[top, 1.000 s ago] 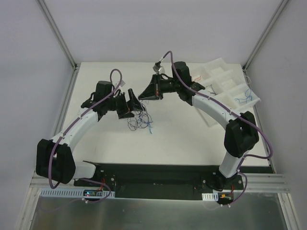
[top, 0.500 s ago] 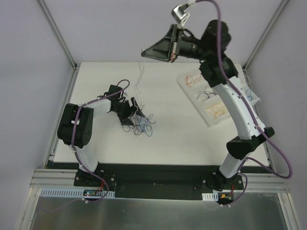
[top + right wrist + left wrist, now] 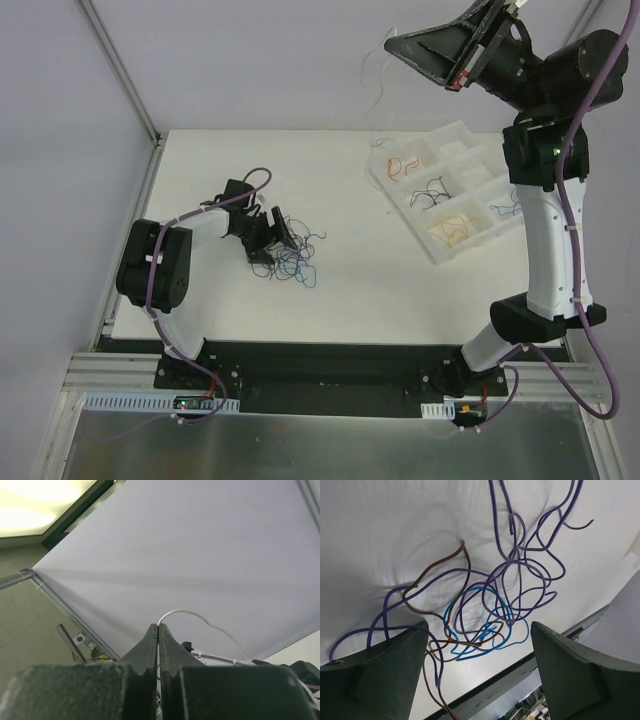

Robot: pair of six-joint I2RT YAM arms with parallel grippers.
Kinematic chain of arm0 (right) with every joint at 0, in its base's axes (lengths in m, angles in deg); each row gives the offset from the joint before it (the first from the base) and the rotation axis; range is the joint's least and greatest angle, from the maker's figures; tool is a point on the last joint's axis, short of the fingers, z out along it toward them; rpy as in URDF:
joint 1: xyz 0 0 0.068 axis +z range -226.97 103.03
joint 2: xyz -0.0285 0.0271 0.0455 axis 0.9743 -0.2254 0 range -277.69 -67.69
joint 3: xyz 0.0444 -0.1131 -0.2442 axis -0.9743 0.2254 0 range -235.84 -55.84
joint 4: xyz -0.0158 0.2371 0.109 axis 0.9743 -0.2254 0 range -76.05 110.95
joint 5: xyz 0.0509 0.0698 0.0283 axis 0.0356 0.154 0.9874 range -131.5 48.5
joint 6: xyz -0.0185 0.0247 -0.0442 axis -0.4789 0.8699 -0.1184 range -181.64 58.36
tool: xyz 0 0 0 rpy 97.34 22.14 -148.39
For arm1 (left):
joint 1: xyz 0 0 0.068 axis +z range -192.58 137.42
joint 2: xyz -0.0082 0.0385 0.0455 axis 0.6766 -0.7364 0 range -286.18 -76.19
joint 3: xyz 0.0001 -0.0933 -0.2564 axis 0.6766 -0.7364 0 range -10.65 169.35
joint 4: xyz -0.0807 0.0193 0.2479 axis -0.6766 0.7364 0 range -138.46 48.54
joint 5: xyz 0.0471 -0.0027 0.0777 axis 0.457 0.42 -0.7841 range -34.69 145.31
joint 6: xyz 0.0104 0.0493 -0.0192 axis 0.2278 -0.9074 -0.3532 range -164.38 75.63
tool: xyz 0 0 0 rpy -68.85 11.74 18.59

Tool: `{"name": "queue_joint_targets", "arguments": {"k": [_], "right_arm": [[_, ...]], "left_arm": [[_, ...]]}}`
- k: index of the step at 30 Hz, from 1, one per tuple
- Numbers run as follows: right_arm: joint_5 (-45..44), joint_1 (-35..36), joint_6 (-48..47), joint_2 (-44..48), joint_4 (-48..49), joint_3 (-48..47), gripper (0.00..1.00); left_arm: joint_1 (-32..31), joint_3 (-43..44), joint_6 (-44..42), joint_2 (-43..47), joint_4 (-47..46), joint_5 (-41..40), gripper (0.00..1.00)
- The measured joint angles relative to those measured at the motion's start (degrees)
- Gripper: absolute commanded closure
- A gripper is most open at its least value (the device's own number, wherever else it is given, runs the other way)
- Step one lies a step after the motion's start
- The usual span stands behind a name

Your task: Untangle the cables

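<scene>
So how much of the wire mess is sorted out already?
Partly done. Sorted cables in red, black, yellow and blue lie in the tray compartments. In hand: the right gripper, raised high, pinches a white cable. Left to do: a tangle of purple, brown and blue cables on the table, under the open left gripper.

— The tangle [image 3: 492,605]?
— Purple, bright blue and brown, on a white worktop [image 3: 380,530].
— Top view, upper right?
— Black right hand [image 3: 392,42], one white cable [image 3: 186,612]; white tray [image 3: 408,212] with red, black, yellow, blue cables [image 3: 450,228].

Matt white table [image 3: 380,290], glossy plastic-sheathed cables [image 3: 292,262]
</scene>
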Motion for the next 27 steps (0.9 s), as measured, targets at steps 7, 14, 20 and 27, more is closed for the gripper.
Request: {"name": "queue_joint_targets", "arguments": {"k": [7, 14, 20, 27], "right_arm": [[-0.6, -5.0, 0.8, 2.8, 1.0, 12.4, 1.00], [-1.7, -12.4, -3.7, 2.9, -6.6, 18.0, 1.00], [-5.3, -15.7, -15.4, -1.0, -19.0, 10.6, 1.00], [-11.5, -26.4, -22.9, -3.4, -26.7, 10.1, 1.00]], "left_arm": [[0.2, 1.0, -2.6, 5.3, 5.9, -2.2, 0.07], [0.2, 7.9, -2.3, 18.2, 9.2, -3.3, 0.04], [0.2, 8.7, -1.0, 24.3, 10.2, -1.2, 0.06], [0.2, 8.7, -3.2, 24.6, 12.2, 2.0, 0.06]]}}
